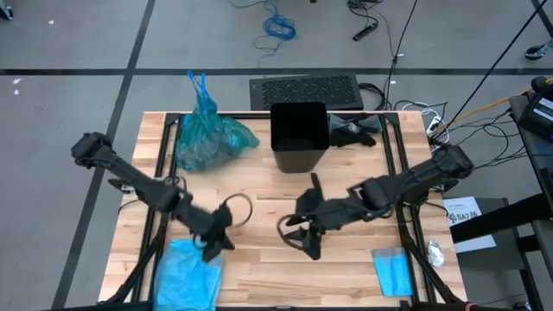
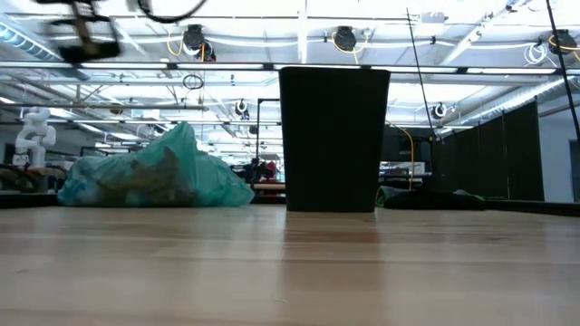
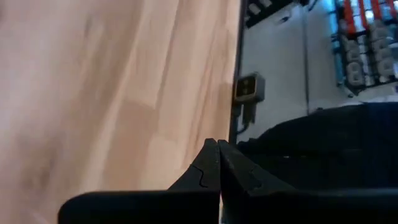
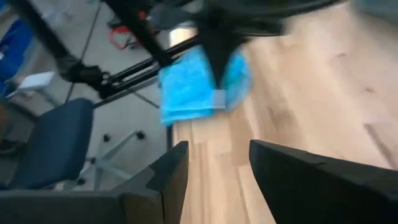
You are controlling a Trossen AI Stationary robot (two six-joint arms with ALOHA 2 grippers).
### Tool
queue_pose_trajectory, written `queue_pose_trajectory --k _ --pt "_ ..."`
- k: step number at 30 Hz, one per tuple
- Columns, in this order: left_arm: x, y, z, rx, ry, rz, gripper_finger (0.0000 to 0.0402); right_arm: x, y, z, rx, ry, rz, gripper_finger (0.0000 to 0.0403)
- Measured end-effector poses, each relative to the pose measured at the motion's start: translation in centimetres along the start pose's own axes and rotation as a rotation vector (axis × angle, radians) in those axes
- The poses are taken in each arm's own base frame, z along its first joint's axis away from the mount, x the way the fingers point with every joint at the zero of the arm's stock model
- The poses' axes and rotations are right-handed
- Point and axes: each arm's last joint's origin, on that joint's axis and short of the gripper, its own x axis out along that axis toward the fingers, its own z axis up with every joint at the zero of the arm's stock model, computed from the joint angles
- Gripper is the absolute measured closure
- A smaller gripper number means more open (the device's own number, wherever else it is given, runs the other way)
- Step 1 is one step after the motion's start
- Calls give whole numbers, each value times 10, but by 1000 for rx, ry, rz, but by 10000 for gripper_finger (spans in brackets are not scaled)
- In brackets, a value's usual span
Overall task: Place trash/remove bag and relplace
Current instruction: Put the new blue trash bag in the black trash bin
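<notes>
The teal-green bag point(image 1: 207, 138) lies knotted and full at the table's far left, resting on its bulging underside point(image 2: 154, 177). Brownish trash point(image 2: 136, 181) shows through its wall. The black bin point(image 1: 299, 136) stands upright at the far middle point(image 2: 333, 136). My left gripper point(image 1: 216, 244) is shut on nothing above the near left of the table, at the far edge of a sky-blue bag point(image 1: 186, 272); its fingertips point(image 3: 217, 149) meet. My right gripper point(image 1: 295, 235) hangs open over the middle of the table with nothing between its fingers point(image 4: 217, 152).
A folded pale blue sheet point(image 1: 393, 269) lies at the near right corner. Dark bundled things point(image 1: 354, 130) sit to the right of the bin at the far edge. Bare wood point(image 1: 259, 259) shows between the two grippers and along the near edge.
</notes>
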Motion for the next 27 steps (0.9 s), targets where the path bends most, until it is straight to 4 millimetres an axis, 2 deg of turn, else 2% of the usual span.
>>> queue_pose_trajectory --k 4,8,10,12,16,20,23,27 --pt "18 -17 -31 -52 17 47 402 -8 -5 -25 23 -1 -77 241" --pt "41 -21 -60 -100 48 142 402 -7 -11 -46 58 43 -101 241" --pt "51 -19 -70 -184 55 221 402 -3 -15 -57 82 71 -120 241" --pt "58 -26 -75 -277 35 315 402 -1 -16 -66 102 91 -129 241" --pt "57 -49 -74 -373 -26 549 402 0 -14 -78 123 112 -132 241" --pt "62 -66 -72 -436 2 741 402 1 -14 -84 122 101 -159 241" --pt "76 -74 -73 -467 31 749 401 1 -15 -85 117 100 -165 241" --pt "96 -84 -74 -502 38 646 390 1 -15 -86 112 105 -171 241"
